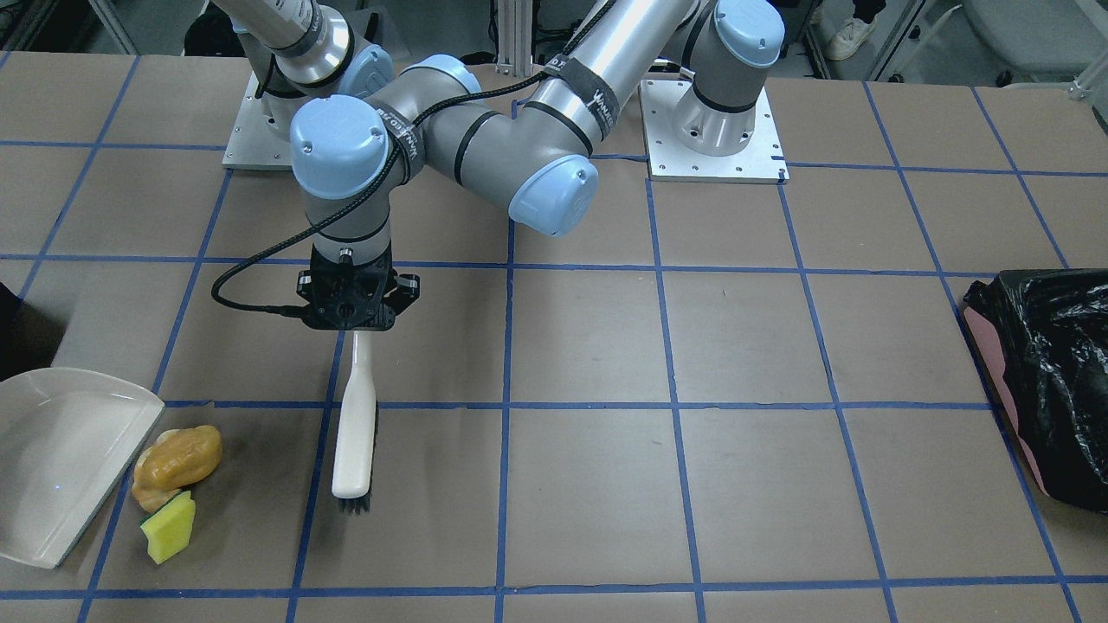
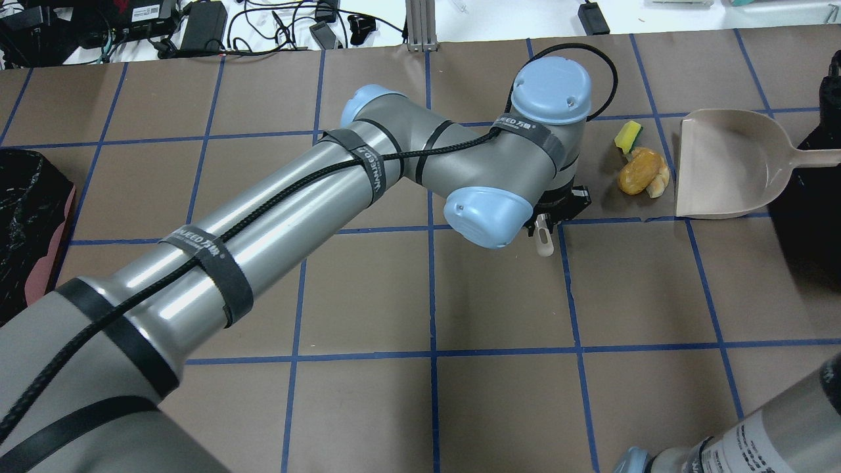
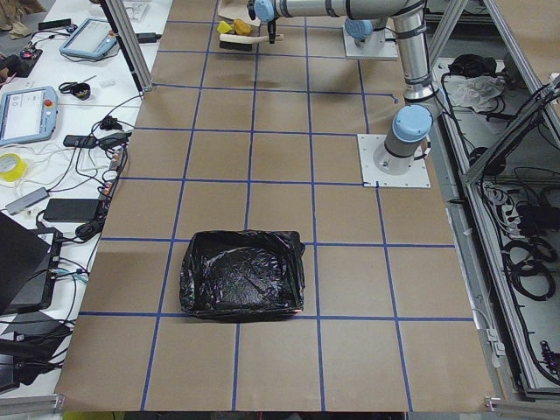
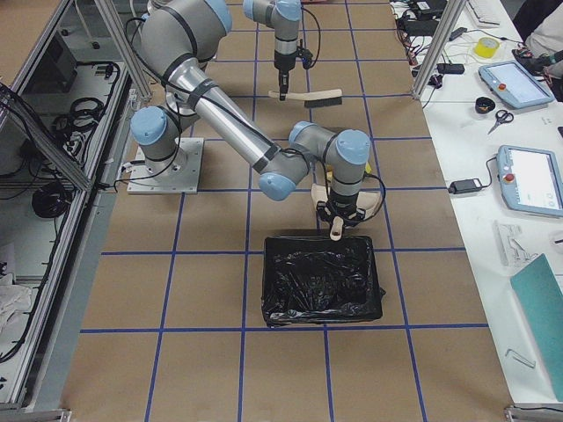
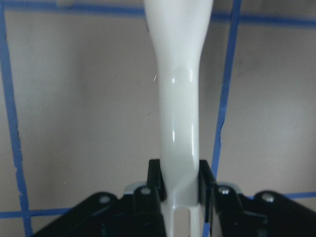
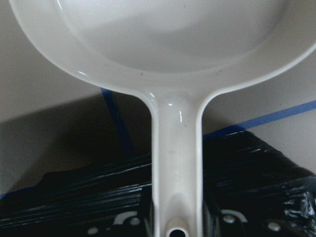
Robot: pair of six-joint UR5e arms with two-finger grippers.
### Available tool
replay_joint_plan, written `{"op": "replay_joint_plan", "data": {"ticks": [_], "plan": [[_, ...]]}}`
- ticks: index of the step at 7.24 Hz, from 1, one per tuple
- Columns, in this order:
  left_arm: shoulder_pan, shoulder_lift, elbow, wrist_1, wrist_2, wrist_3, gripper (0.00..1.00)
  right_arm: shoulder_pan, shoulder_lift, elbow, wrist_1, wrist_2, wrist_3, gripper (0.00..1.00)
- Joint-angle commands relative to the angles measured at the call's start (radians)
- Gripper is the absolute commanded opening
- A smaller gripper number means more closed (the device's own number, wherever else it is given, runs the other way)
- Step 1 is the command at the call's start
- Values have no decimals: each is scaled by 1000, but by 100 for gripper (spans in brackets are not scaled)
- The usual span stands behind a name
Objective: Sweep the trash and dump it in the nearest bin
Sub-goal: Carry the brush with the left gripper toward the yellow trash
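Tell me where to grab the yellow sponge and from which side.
I'd grip the yellow sponge from straight above, fingers across its flat side faces: a block, so they run parallel. It lies at the pile's end away from the robot, crowded only by the bun and croissant at one end; toward the dustpan and the brush it is free.

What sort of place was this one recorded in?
Most likely a robotics lab work cell, not a home: a paper-covered table marked with a blue tape grid, arm bases bolted to metal plates, and teach pendants lying beside it.
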Motion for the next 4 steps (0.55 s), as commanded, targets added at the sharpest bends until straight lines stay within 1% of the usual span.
{"op": "replay_joint_plan", "data": {"ticks": [1,4], "plan": [[22,-108,147,-17,3,-6,0,18,1,6,7,-2,3,8],[29,-223,293,-24,-5,-66,0,30,3,18,13,-2,-14,8]]}}
